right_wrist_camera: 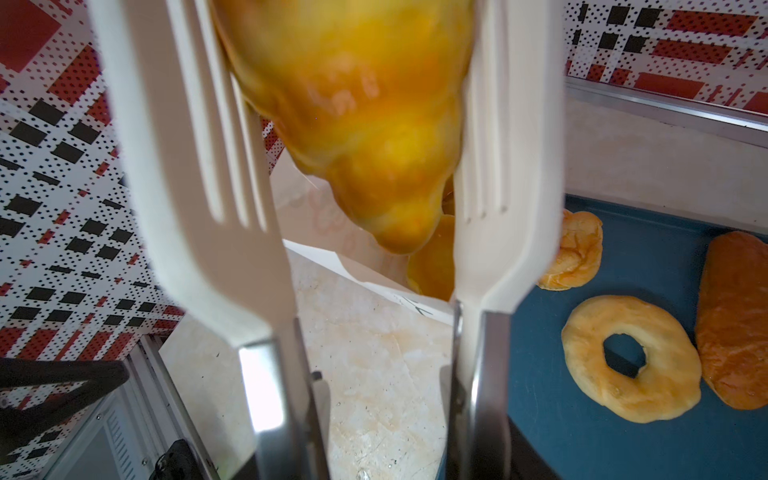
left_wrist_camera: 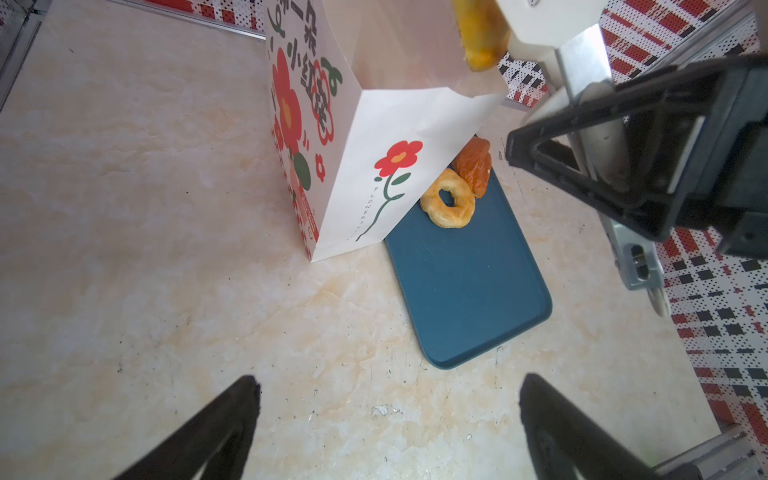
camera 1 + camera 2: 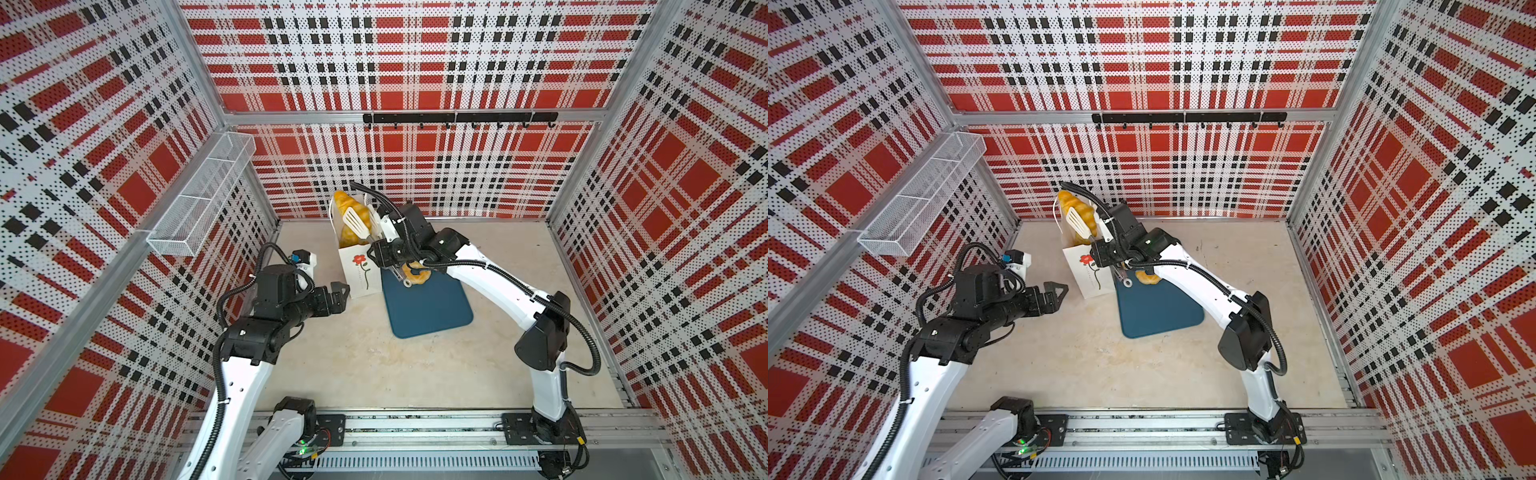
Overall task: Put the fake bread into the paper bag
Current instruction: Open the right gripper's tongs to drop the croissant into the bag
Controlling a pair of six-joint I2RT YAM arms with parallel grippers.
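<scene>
The left claw [image 3: 341, 294] hovers over the desk [image 3: 374, 365], jaws wide apart and empty, near the paper bag [image 3: 360, 276] but clear of it. Beyond it, a blue board [image 3: 428, 309] lies just beside the bag's foot. The right claw [image 3: 380, 249] is clamped on the metal handles of white tongs [image 3: 356, 226], whose slotted blades stand over the bag's open mouth. In the right wrist view a blurred yellow croissant [image 1: 353, 124] sits between the blades, touching both, with another yellow piece [image 1: 432, 262] below it inside the bag. That view also shows a ring doughnut [image 1: 590, 345], a darker brown piece [image 1: 735, 324] and a round bun [image 1: 577, 257] on the board. The left wrist view shows only the first two, as the bag hides the bun. In both top views the right arm covers most of them.
</scene>
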